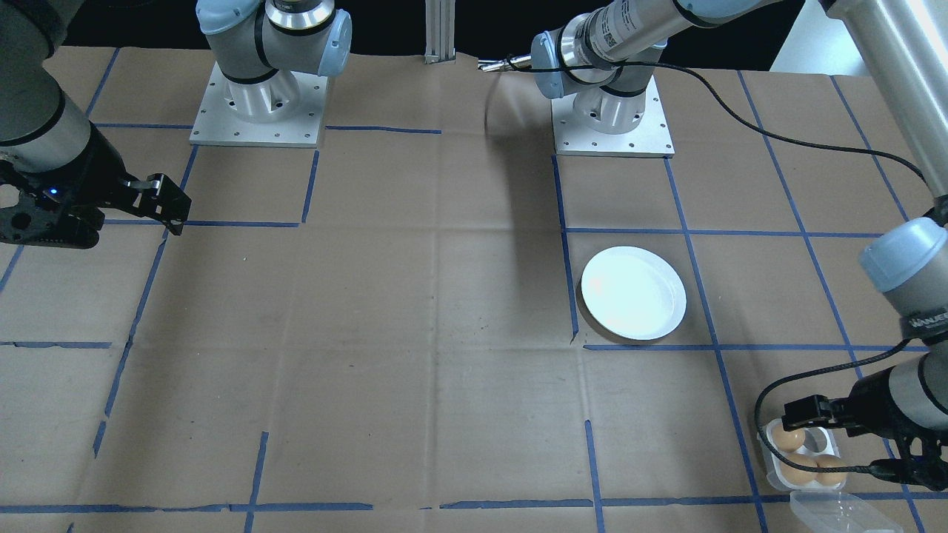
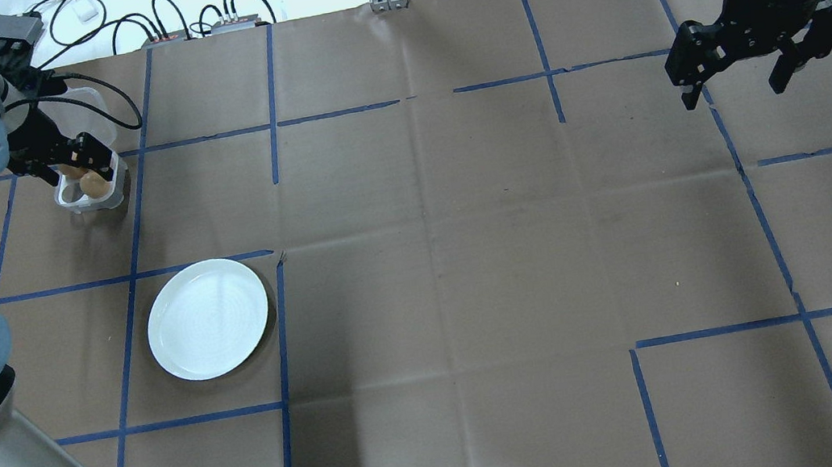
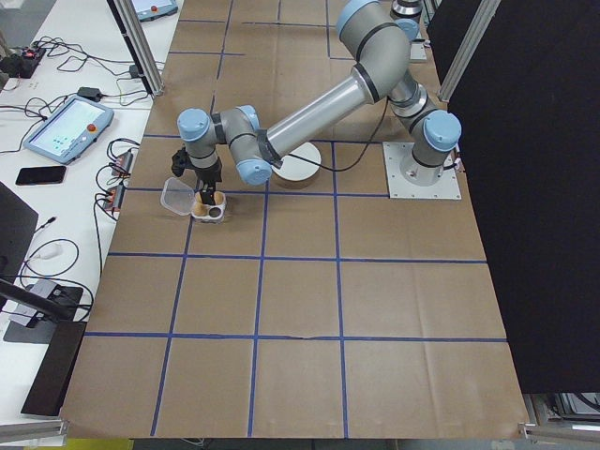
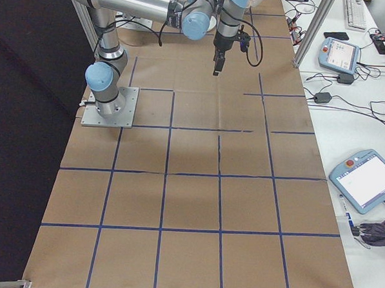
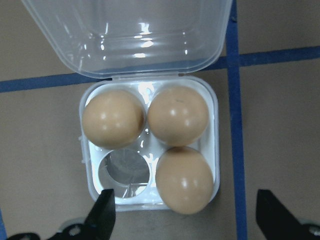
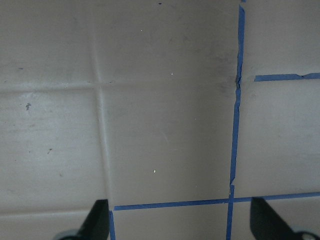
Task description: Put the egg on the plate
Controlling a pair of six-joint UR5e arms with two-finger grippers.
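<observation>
— While my left gripper (image 5: 182, 220) hangs over the egg tray (image 5: 150, 150), jaws wide and holding nothing, how far along am I?

— Barely started, I'd judge. Three eggs (image 5: 184, 179) sit in their cups, one cup empty. Plate (image 2: 207, 319) bare on the counter (image 2: 468, 259), near the tray.

— Right gripper (image 2: 740, 93)?

— Jaws wide, empty, well apart from everything. Left to do: grasp, lift, carry, set down.

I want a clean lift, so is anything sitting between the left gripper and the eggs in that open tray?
Nothing visible does. The left gripper hangs open above the egg tray, whose lid is folded back, so all three eggs lie uncovered below it.
</observation>
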